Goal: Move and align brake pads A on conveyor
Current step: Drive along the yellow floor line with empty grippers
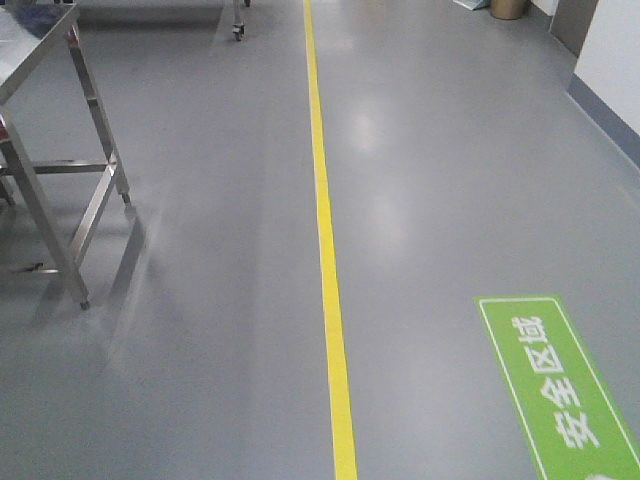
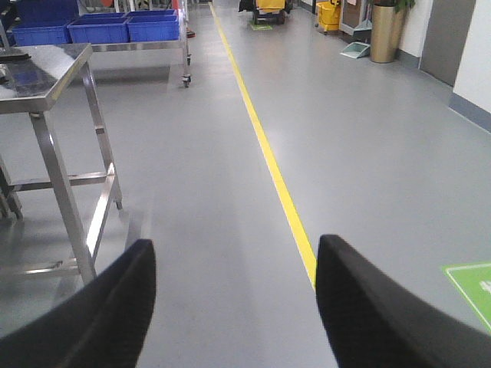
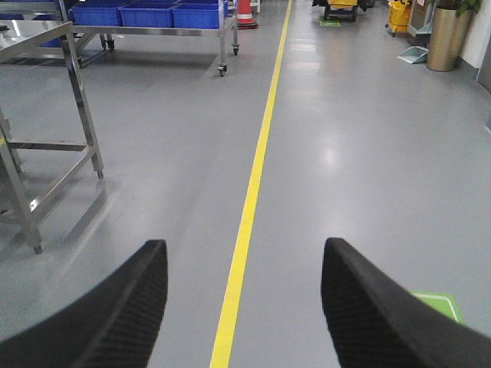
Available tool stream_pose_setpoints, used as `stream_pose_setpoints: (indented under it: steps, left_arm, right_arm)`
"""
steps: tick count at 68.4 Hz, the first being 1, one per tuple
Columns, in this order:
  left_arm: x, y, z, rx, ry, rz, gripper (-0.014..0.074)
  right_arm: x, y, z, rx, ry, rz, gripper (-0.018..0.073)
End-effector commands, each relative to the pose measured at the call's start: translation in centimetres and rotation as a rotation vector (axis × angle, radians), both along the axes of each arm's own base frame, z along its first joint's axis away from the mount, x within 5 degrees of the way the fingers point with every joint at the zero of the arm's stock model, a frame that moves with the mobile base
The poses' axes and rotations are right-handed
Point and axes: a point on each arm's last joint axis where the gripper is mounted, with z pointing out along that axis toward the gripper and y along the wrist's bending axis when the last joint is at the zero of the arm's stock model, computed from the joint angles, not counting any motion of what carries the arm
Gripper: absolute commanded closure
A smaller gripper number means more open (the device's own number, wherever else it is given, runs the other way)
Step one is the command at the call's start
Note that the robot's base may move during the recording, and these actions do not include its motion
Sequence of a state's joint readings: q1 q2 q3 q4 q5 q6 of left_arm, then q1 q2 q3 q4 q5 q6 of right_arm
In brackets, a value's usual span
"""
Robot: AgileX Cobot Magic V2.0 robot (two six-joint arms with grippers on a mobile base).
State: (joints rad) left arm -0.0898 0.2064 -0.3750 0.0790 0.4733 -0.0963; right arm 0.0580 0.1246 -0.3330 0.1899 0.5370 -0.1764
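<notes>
1. Found the black, ridged-fingered left gripper point(image 2: 234, 245) spread wide and empty, with only bare floor between its fingers.
2. Found the matching black right gripper point(image 3: 243, 245) just the same: parted wide, gripping nothing.
3. Judged both as carried high, level and pointing forward for travel rather than a pick. Made sense, with nothing in reach to grasp.
4. Looked past the fingers onto smooth grey floor point(image 2: 368, 138), split by a long yellow painted line point(image 3: 255, 176) running straight up the aisle.
5. Spotted a shiny stainless-steel table point(image 2: 46, 65) on slim legs off to the left, near but well clear of either gripper. Could not read what sat on top.
6. Picked out a wheeled steel rack point(image 3: 153, 31) farther up the aisle on the left, loaded with blue plastic bins point(image 3: 146, 15), and a green floor sign point(image 1: 555, 385) with white characters low on the right.
7. Searched all three views for the brake pads A and the dark conveyor belt: neither in sight.
8. Reckoned the task barely begun, with a drive to the conveyor needed first and the open jaws suiting a first grasp on arrival.
</notes>
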Motion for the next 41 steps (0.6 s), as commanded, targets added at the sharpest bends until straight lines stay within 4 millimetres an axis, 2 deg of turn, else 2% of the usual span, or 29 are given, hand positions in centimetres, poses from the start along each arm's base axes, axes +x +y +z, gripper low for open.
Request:
stream_pose_setpoints:
  steps: [1,41]
  left_arm:
    - [0.08,-0.09,1.43,-0.011,-0.087,-0.009,0.0167]
    - [0.08,-0.09,1.43,-0.011,-0.087,-0.009,0.0167]
  right_arm:
    - [0.13,-0.12,1.37,0.007,-0.081,-0.018,0.0137]
    - [0.13,-0.12,1.37,0.007,-0.081,-0.018,0.0137]
